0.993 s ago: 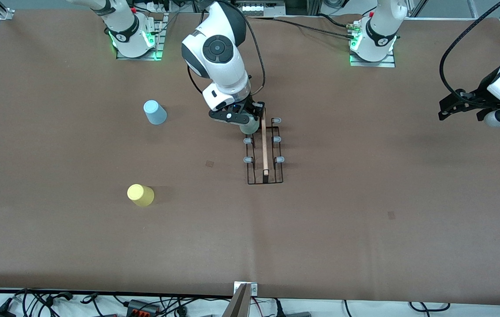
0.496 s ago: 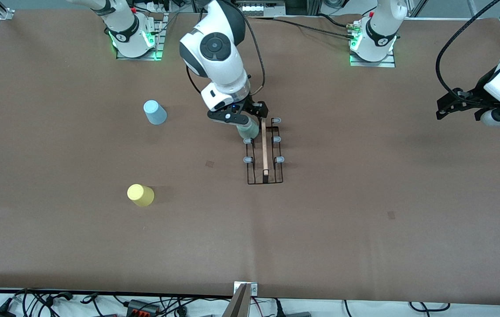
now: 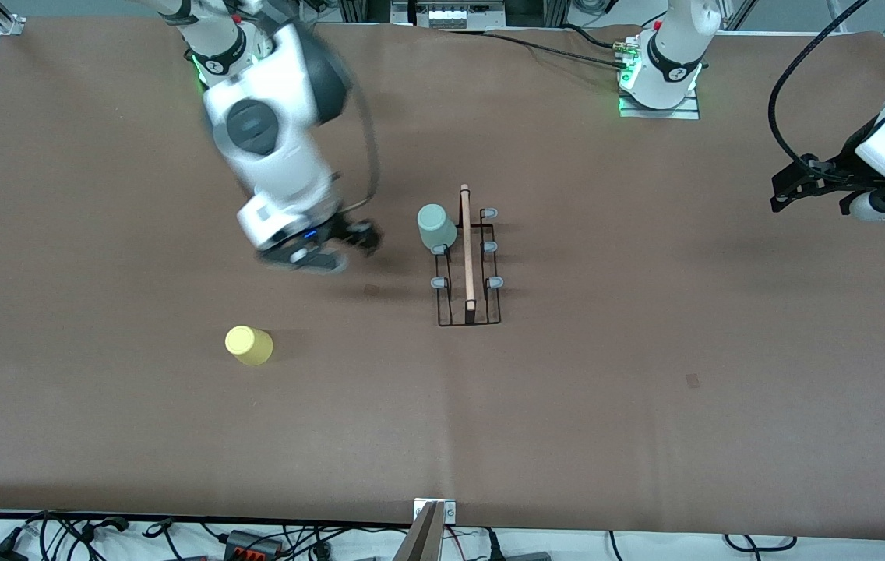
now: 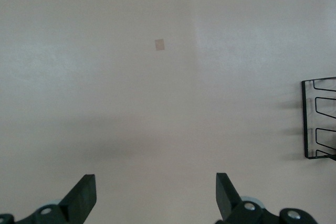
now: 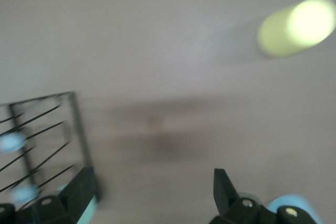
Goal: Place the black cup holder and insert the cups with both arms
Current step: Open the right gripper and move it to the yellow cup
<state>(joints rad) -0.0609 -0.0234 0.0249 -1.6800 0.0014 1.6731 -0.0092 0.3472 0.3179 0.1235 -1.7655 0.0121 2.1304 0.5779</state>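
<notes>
Two bulky white robot arms (image 3: 279, 140) with dark grey round joint caps and black bands; green lights glow at their bases. Thick black cables loop along each. Black two-finger grippers (image 3: 793, 191) end them, screws showing.

right arm (image 3: 279, 148) blurred | black cup holder (image 4: 319, 119) cut off (left wrist)

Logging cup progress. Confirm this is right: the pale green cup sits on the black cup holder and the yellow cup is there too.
Not quite. The front view shows the pale green cup on the black cup holder, but the yellow cup stands on the table.
</notes>
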